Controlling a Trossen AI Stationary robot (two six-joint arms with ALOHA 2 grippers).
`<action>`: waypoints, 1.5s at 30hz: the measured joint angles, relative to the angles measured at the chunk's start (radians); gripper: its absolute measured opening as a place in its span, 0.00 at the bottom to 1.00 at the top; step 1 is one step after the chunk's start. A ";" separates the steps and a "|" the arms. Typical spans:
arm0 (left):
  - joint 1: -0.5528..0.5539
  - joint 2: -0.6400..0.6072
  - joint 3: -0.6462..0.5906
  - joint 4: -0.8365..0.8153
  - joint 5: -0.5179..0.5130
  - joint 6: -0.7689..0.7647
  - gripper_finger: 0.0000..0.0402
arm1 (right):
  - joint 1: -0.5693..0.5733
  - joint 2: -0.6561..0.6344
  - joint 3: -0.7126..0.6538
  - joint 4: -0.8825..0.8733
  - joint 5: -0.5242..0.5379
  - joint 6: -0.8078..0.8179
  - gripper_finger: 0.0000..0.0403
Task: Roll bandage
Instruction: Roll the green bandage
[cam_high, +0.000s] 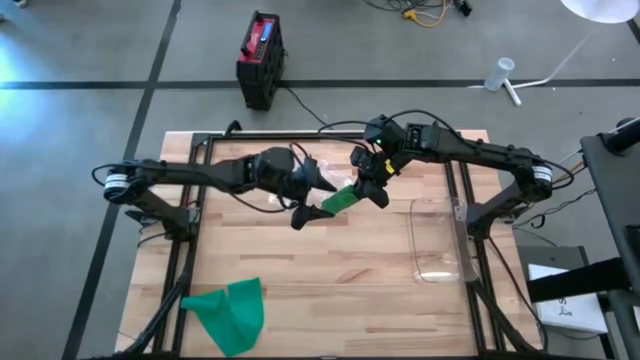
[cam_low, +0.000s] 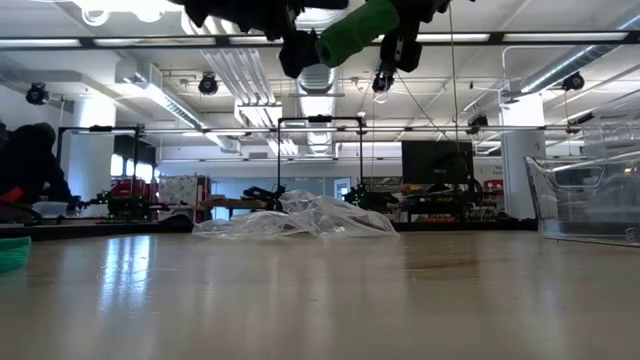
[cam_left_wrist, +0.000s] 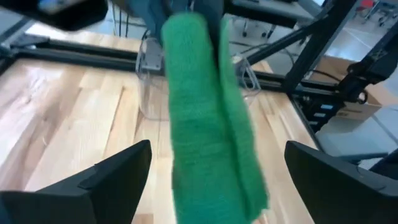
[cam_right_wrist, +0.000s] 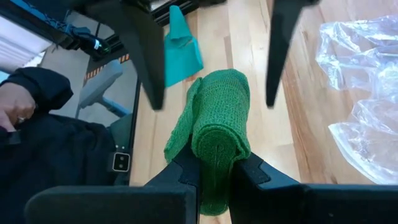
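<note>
A green bandage (cam_high: 340, 200), rolled into a thick roll, hangs high over the middle of the wooden table (cam_high: 330, 270), with my right gripper (cam_high: 368, 190) shut on it. My left gripper (cam_high: 315, 198) stands open at the roll's other end. Its two fingers (cam_left_wrist: 118, 180) flank the roll (cam_left_wrist: 205, 124) without touching it. In the low view the roll (cam_low: 360, 30) shows near the top edge, well above the tabletop. A loose flap (cam_right_wrist: 180, 130) lies along one side of the roll. My right gripper pinches one end of the bandage roll (cam_right_wrist: 214, 152) between its two fingers (cam_right_wrist: 186, 168). It comes slanting down from the table's far right. The roll sticks out ahead of the fingers toward my left gripper, lifted clear of the table.
A second green cloth (cam_high: 230, 310) lies at the table's near left corner. Crumpled clear plastic wrap (cam_high: 318, 170) lies at the far middle. A clear plastic container (cam_high: 440, 240) stands at the right. A person's dark sleeve and hand (cam_right_wrist: 25, 112) show beyond the table.
</note>
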 joint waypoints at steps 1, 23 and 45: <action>0.000 0.007 0.000 0.000 0.000 -0.001 0.90 | 0.000 0.000 0.000 0.000 0.000 -0.003 0.09; 0.014 0.024 0.000 -0.019 0.020 0.048 0.08 | 0.000 0.000 -0.001 -0.002 0.032 -0.024 0.28; 0.081 0.019 -0.306 0.513 0.128 0.065 0.11 | -0.001 -0.399 -0.258 0.102 0.388 -0.251 0.52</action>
